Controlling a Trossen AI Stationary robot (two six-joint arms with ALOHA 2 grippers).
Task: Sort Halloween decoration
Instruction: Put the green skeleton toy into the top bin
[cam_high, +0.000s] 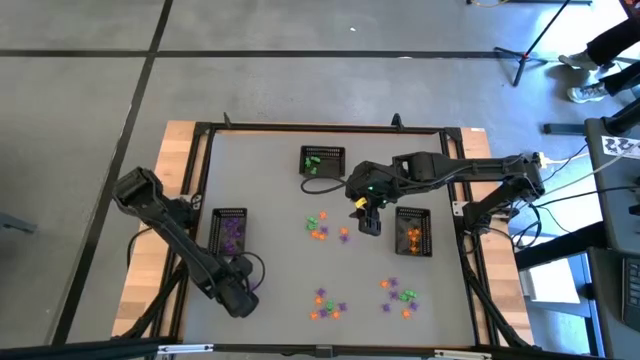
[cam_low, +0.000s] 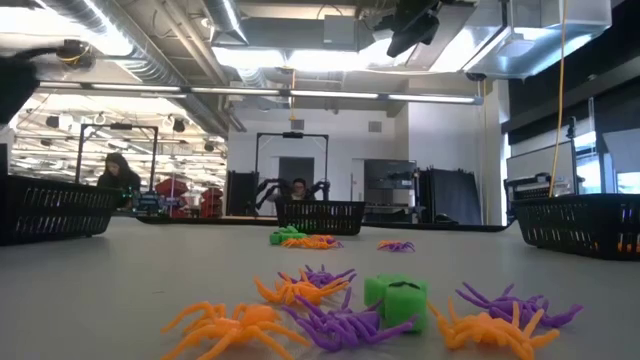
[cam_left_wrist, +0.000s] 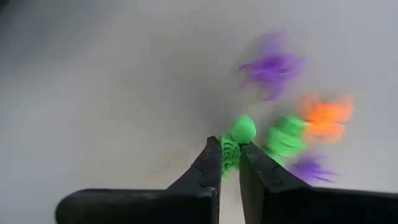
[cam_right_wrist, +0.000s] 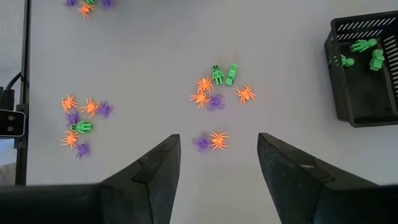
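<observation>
While pinching a green figure (cam_left_wrist: 231, 154) between closed fingers (cam_left_wrist: 200, 173), left gripper (cam_high: 240, 297) low at the table's left front, just past the purple basket (cam_high: 230, 232). Gripped by the body, head poking out beyond the tips; presumably bound for the green basket (cam_high: 322, 160) at the far edge, already stocked with green pieces.

Right gripper (cam_high: 370, 222) half open and empty, hanging over the middle cluster of spiders (cam_high: 320, 228), close beside the orange basket (cam_high: 413, 230); likely poised to choose one. More trinkets (cam_high: 328, 303) loose in two front clusters, well apart from every basket. One basket per colour, hence the layout.

Plain grey tabletop (cam_high: 270, 270), wood-edged, dark-framed. Beyond, concrete floor (cam_high: 300, 60), an open workshop under bright ceiling lights (cam_low: 300, 60), other rigs, people (cam_low: 118, 175) seated far back.
</observation>
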